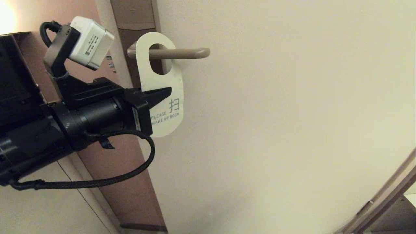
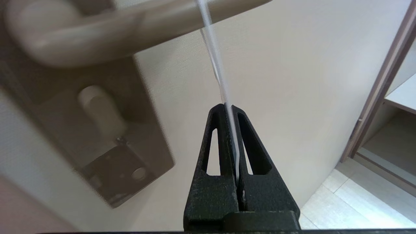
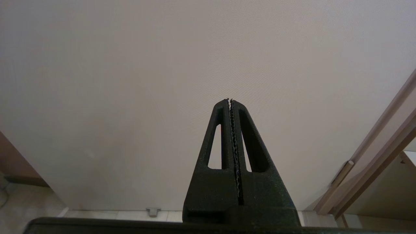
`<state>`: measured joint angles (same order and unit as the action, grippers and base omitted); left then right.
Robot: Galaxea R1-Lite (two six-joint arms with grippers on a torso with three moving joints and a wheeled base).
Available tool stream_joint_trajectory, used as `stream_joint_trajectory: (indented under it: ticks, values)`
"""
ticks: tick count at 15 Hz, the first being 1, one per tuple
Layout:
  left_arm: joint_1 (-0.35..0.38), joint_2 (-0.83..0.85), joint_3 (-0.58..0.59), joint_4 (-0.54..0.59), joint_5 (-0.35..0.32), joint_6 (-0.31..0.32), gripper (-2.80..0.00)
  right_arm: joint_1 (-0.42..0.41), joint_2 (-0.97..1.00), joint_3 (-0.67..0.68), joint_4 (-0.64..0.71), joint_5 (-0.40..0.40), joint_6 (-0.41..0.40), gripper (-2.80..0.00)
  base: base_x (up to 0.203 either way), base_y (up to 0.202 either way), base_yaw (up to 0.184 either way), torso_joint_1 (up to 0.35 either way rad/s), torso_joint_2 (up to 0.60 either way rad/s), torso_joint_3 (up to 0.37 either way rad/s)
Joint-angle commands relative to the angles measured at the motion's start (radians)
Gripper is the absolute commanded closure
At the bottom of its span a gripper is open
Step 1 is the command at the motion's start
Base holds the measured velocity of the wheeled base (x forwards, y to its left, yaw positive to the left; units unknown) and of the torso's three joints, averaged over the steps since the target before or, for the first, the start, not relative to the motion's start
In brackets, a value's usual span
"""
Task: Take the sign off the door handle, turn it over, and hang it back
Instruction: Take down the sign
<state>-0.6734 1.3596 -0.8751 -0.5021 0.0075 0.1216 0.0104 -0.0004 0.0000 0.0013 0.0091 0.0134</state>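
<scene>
The sign (image 1: 162, 78) hangs by its oval hole on the door handle (image 1: 185, 53), white "PLEASE MAKE UP ROOM" side facing me. My left gripper (image 1: 167, 92) comes in from the left and is shut on the sign's lower left edge. In the left wrist view the sign (image 2: 216, 61) shows edge-on, pinched between the black fingers of the left gripper (image 2: 228, 106), and runs up to the door handle (image 2: 130, 26). My right gripper (image 3: 229, 100) is shut and empty, facing the bare door, out of the head view.
The tall lock plate (image 1: 136, 19) runs along the door's left edge; its thumb-turn knob (image 2: 99, 107) shows in the left wrist view. A door frame (image 1: 383, 195) and shelf lie at the lower right. A black cable (image 1: 97, 182) hangs under my left arm.
</scene>
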Motion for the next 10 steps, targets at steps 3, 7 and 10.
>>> stream_joint_trajectory:
  ticks: [3, 7, 10]
  values:
    - [-0.057, 0.010, -0.012, -0.003, 0.040, 0.015, 0.00, 0.000, 0.000, 0.000, 0.000, 0.000, 0.000, 0.00, 0.000, 0.000, 0.000, 0.000, 0.00, 0.000]
    - [-0.058, 0.014, -0.019, -0.004, 0.042, 0.052, 0.00, 0.000, 0.000, 0.000, 0.000, 0.000, 0.000, 0.00, 0.000, 0.000, 0.000, 0.000, 0.00, 0.000]
    - [-0.058, 0.028, -0.035, -0.006, 0.043, 0.052, 0.00, 0.000, 0.000, 0.000, 0.000, 0.000, 0.000, 0.00, 0.000, 0.000, 0.000, 0.000, 0.00, 0.000]
